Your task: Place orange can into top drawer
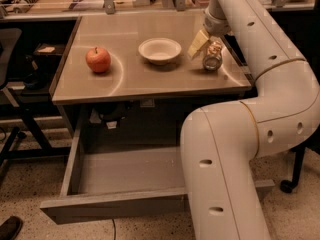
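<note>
Hanging over the right-hand part of the table [150, 81], the gripper [204, 44] sits at the upper left shoulder of the orange can [212, 57]. Whether it is spread or pressed together cannot be told from this angle, nor whether it actually touches the can.

The can stands upright on the tabletop directly below and slightly right of the gripper. Its silver top rim is visible and its label is mottled tan and whitish.

Left of the gripper, a white bowl [160, 50] rests on the table, with a strip of bare surface between it and the can. Further left, well apart, sits a red apple [98, 59].

The table's right edge runs just beyond the can, on the side away from the bowl. The front edge lies nearer the camera than the gripper, with bare tabletop between.

Below that front edge the top drawer [115, 207] is pulled out, its grey floor exposed. The arm [280, 84] bends down to the right of the gripper and covers the drawer's right end.
</note>
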